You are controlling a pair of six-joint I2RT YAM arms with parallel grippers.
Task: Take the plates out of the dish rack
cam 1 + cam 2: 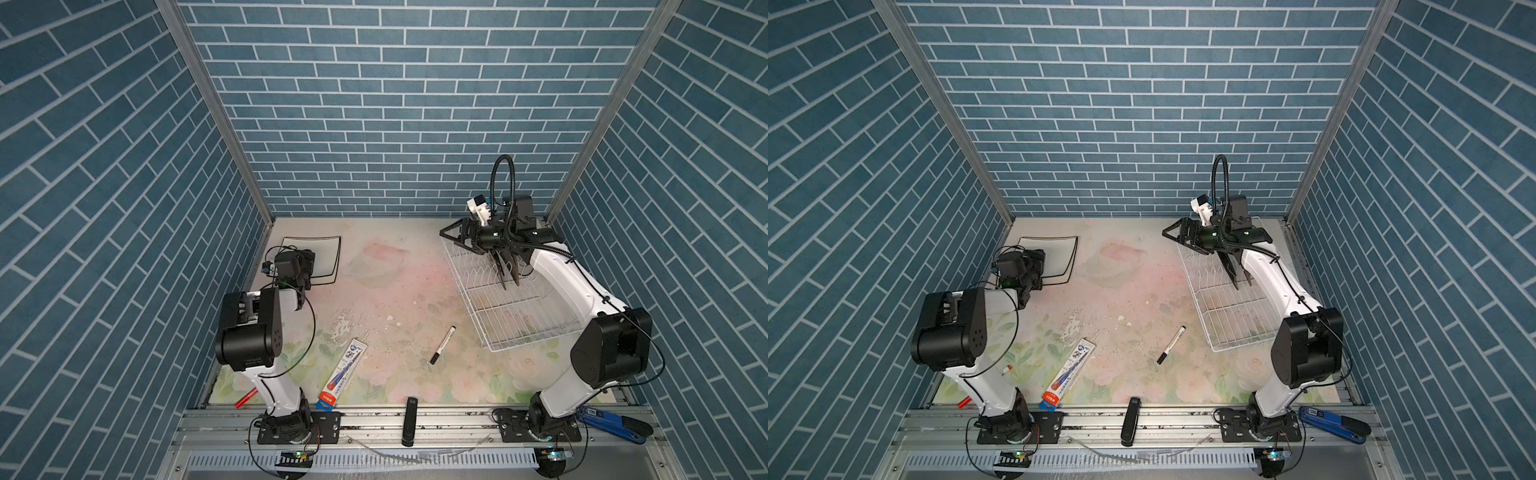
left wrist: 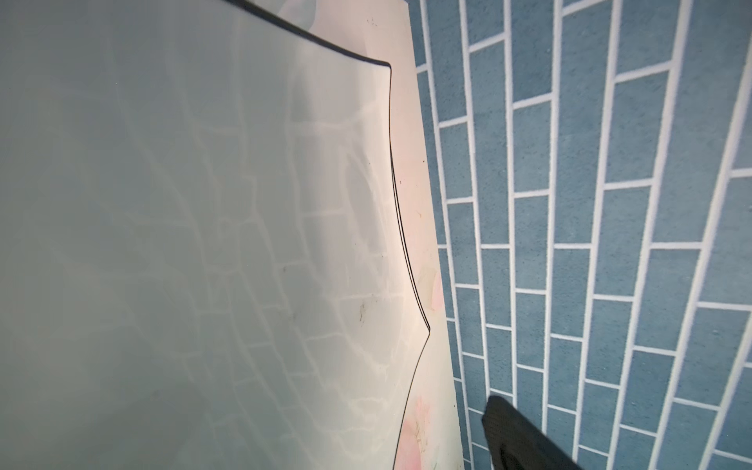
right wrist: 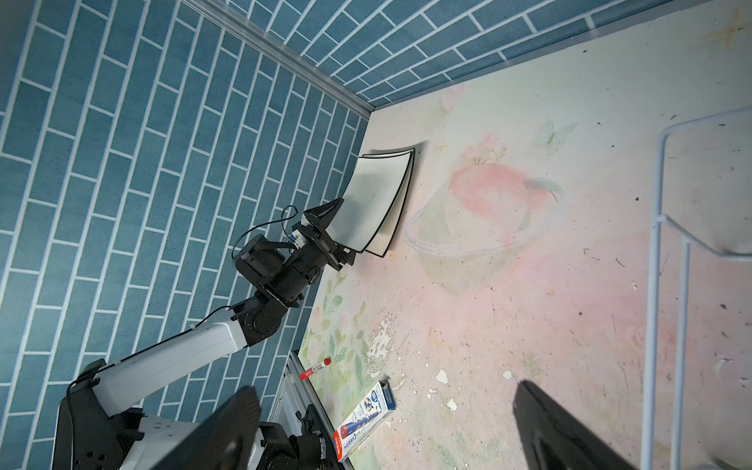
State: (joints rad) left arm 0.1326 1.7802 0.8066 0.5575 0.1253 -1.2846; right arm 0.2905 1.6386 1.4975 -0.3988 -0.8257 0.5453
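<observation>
Two white black-rimmed plates (image 1: 326,253) (image 1: 1059,253) lie stacked on the table at the far left. The top one fills the left half of the left wrist view (image 2: 203,244). My left gripper (image 3: 339,236) is open, and the near edge of the top plate lies between its spread jaws. One finger (image 2: 525,439) shows beside the plate. The dish rack (image 1: 490,328) (image 1: 1221,328) sits on the right, with two dark plates (image 1: 509,268) (image 1: 1237,268) standing upright in it, partly hidden by my right arm. My right gripper (image 1: 446,237) (image 1: 1169,236) (image 3: 386,431) hangs open and empty above the rack's far left corner.
A black marker (image 1: 443,345) lies mid-table to the left of the rack. A boxed pen pack (image 1: 343,374) and a red marker (image 1: 245,398) lie near the front left. A black bar (image 1: 410,419) and a blue tool (image 1: 615,422) rest on the front rail. Tiled walls close three sides.
</observation>
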